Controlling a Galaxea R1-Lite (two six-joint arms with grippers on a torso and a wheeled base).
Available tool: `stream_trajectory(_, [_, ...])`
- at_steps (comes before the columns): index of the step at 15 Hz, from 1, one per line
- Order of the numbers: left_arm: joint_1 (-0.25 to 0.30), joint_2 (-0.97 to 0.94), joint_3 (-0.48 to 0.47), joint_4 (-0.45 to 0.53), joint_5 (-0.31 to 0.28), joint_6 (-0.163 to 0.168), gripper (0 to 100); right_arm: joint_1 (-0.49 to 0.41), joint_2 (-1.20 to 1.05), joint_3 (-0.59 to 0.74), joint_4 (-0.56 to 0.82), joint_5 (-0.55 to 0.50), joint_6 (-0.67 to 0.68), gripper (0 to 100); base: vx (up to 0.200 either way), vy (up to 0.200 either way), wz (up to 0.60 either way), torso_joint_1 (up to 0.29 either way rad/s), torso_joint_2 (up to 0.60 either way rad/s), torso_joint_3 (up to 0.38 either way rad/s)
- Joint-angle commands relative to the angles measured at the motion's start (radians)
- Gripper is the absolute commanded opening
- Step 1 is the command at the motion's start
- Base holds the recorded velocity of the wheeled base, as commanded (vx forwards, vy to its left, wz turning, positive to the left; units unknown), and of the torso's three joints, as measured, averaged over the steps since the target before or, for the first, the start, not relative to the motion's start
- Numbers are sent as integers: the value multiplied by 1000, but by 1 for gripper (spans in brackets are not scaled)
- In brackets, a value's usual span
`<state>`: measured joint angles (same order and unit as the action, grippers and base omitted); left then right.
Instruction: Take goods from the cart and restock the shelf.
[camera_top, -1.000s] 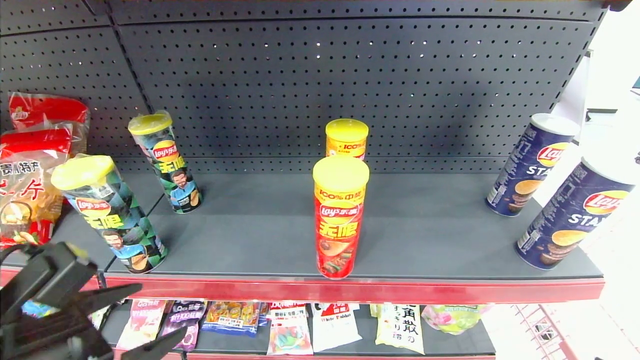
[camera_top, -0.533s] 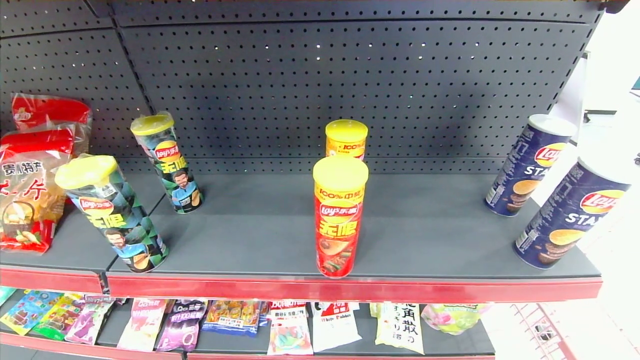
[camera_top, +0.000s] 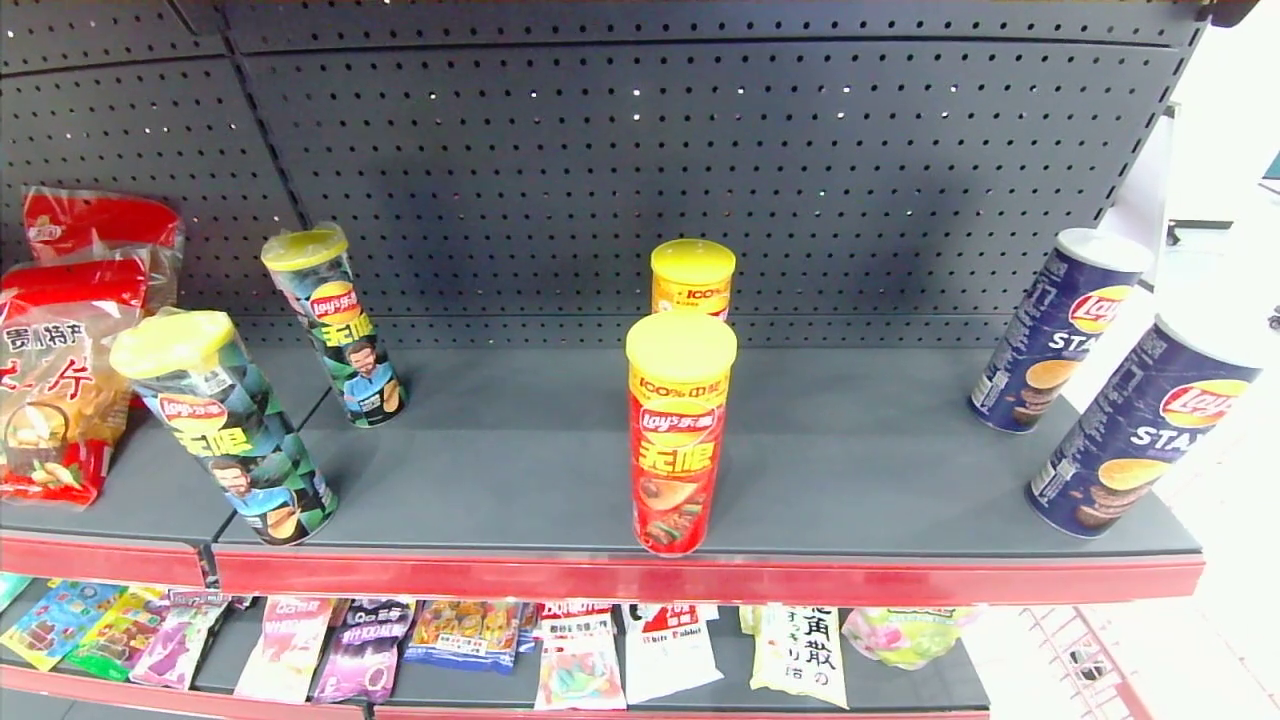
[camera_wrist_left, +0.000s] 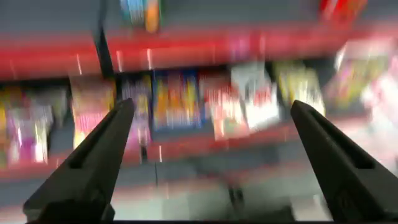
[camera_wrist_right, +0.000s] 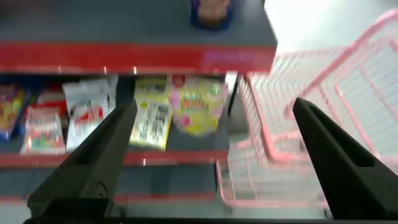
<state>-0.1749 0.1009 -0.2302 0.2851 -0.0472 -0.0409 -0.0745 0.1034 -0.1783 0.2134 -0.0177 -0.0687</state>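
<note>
Gaps between the upright chip cans on the shelf await stock, we judge; we hold left pincer and right pincer spread and empty, the right facing the pink cart beside it.

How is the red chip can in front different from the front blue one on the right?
The red can has a yellow lid; the blue can has a pale one. The red can stands in the middle of the shelf; the blue can stands at its right end. Both are tall tubes near the front edge.
</note>
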Motion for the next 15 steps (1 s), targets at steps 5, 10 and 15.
stream_trajectory(5, [2, -9, 230, -288, 63, 50, 100, -2, -7, 178, -269, 10, 24, 100, 0, 0, 0, 0, 0, 0])
stream_trajectory(10, [158, -38, 230, -285, 55, 55, 100, 47, -16, 175, -209, 71, 27, 100, 0, 0, 0, 0, 0, 0])
stream_trajectory(15, [176, -101, 230, -285, 1, 45, 100, 79, -102, 178, -212, 30, 52, 100, 0, 0, 0, 0, 0, 0])
